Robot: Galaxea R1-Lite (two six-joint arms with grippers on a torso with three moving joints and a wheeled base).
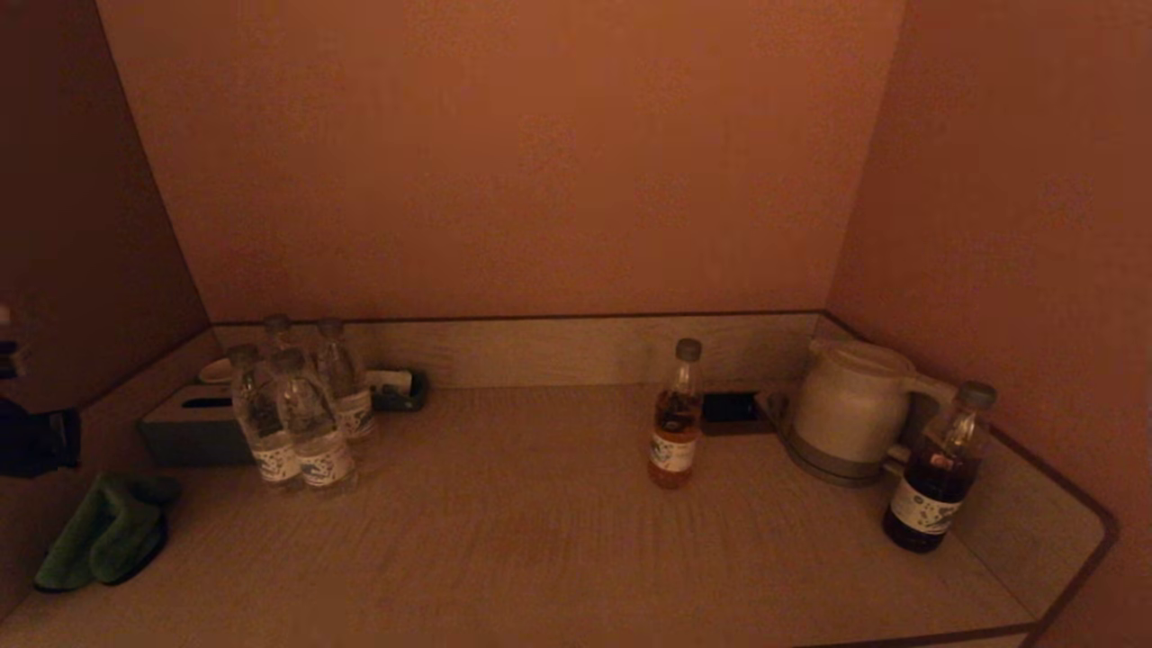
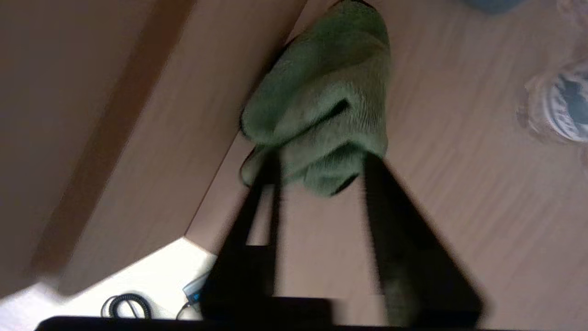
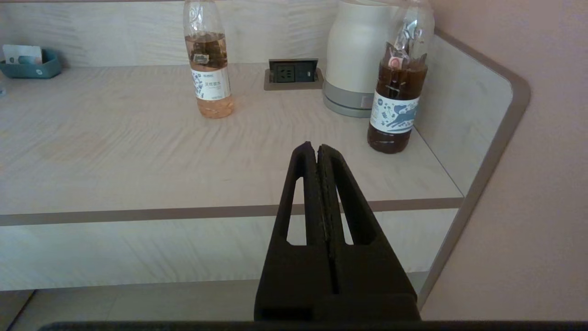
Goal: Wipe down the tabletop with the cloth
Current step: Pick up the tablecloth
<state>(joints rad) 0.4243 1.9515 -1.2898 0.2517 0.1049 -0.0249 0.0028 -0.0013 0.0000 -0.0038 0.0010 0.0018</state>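
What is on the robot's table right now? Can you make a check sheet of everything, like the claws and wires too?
Surface: the tabletop is light wood-grain with a dark edge band and one rounded corner.
Job's things: the cloth, green and rumpled, lies at the left edge by the wall.
Clutter: four water bottles, grey tissue box, small tray, orange drink bottle, white kettle, dark drink bottle.
Claws: left claw is open, fingers either side of the cloth's near end, not gripping; right claw is shut, parked in front of the table edge.
Cables: a coiled cable below the table edge.
Surroundings: plain pinkish walls; a power socket set in the top.
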